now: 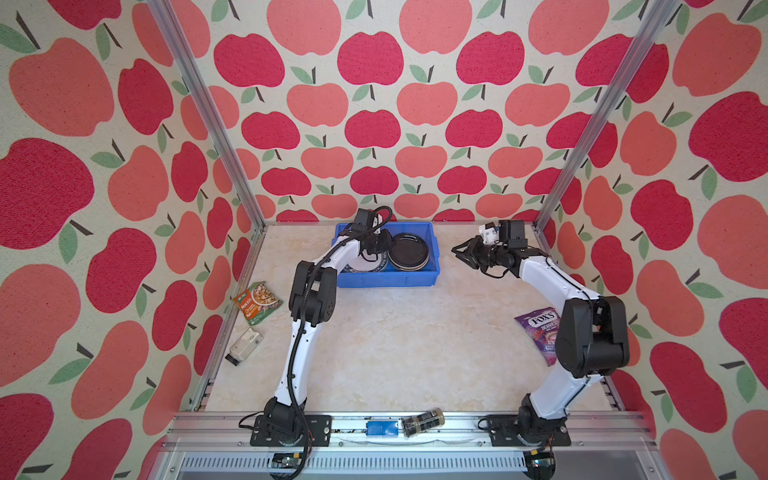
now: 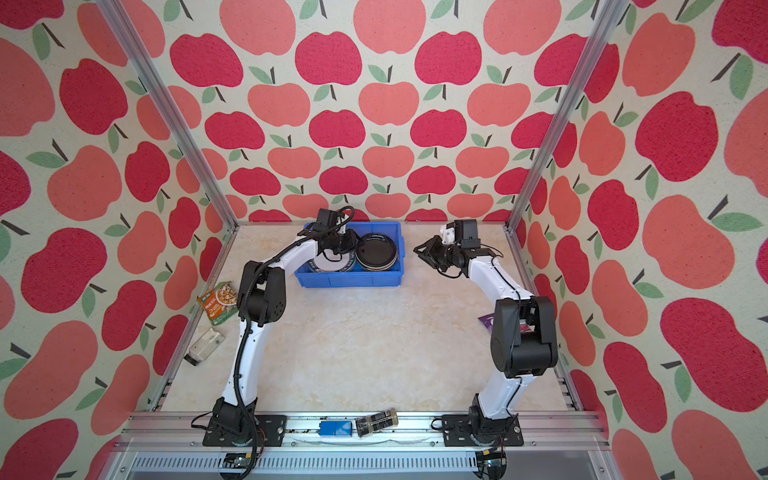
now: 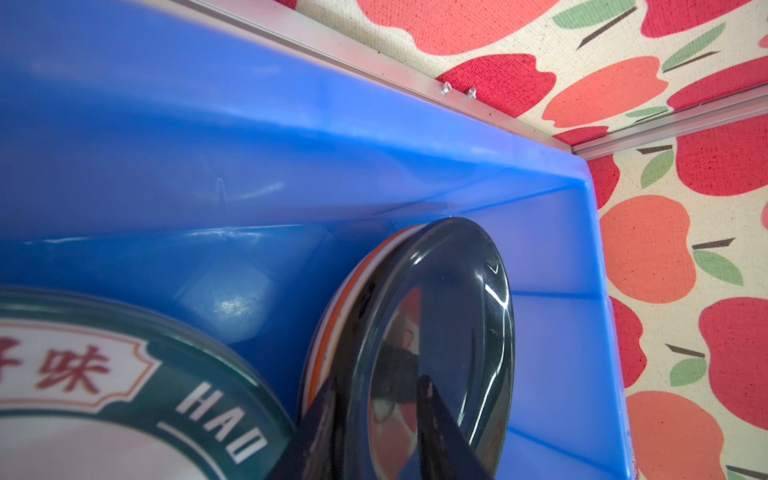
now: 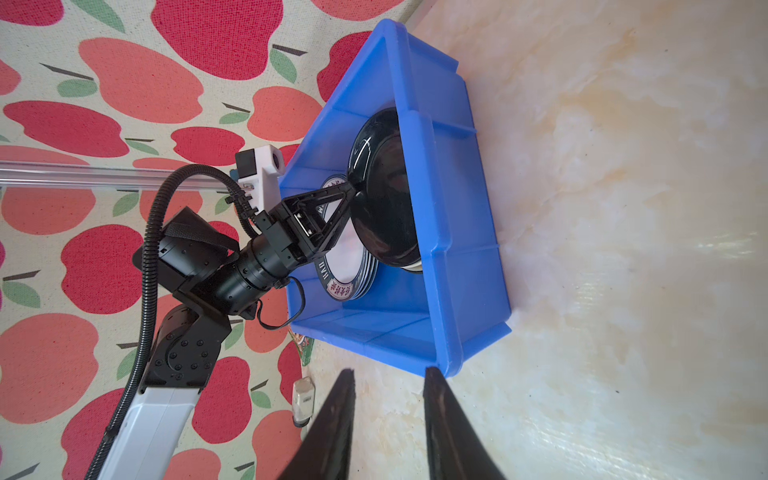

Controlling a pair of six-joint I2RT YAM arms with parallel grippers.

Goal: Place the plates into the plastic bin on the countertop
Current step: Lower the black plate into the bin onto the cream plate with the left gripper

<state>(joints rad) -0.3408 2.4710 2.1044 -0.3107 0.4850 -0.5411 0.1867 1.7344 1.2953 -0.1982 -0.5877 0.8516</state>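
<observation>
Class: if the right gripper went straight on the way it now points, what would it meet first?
Most likely the plastic bin: the right gripper aims at its near outer corner. Height is hard to judge; it might clear the rim and reach the black plate instead.

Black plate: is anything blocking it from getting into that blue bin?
Nothing visible does. The black plate already lies in the plastic bin, topping a stack, with the left tool open astride its rim.
</observation>
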